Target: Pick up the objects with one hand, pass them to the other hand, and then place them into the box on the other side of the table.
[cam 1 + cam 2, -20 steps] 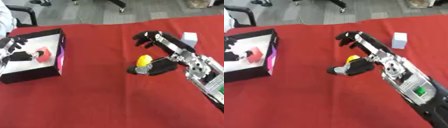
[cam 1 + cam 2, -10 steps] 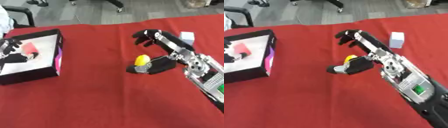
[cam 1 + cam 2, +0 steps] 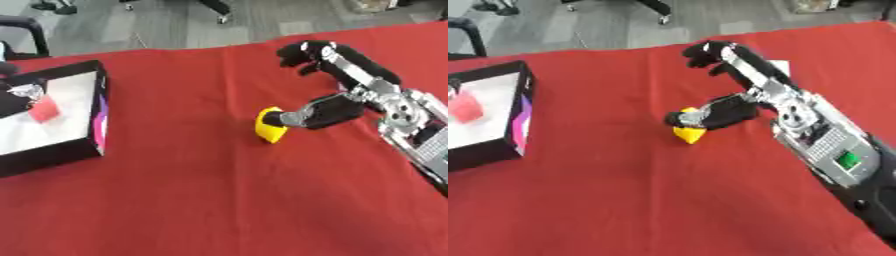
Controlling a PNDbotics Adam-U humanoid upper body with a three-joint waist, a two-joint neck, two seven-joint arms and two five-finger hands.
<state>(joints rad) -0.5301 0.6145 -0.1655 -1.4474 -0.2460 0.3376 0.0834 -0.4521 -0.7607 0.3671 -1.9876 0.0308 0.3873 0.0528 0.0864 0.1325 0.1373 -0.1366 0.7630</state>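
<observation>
On the red tablecloth [image 3: 201, 200] in the left eye view, the right hand [image 3: 350, 95] reaches in from the right side, its black fingers [image 3: 302, 52] spread out toward the far edge and its thumb [image 3: 302, 116] stretched leftward. The thumb tip hovers above a small yellow object [image 3: 269, 126], which sits on the cloth near the middle of the table. The fingers stand well above and beyond the object, so nothing is clamped: the hand is spread apart, with not even the thumb in contact. At the left edge lies the black box [image 3: 98, 115] with a pale floor, and a red cube [image 3: 44, 109] rests inside it. Something silvery and dark shows at the box's upper left corner; it may be part of the left hand, though the view is too poor to say more.

From the right eye view, the same right hand [image 3: 767, 97] shows more of its silver forearm with a green patch [image 3: 849, 161] lower down. The yellow object [image 3: 687, 133] appears pointed at its lower end and lies just under the thumb tip [image 3: 677, 119]. A pale thing [image 3: 780, 65] peeks out behind the fingers on the far right side of the cloth. The box [image 3: 522, 115] stands well apart from the yellow object, at the left, with the red cube [image 3: 463, 110] in it.
</observation>
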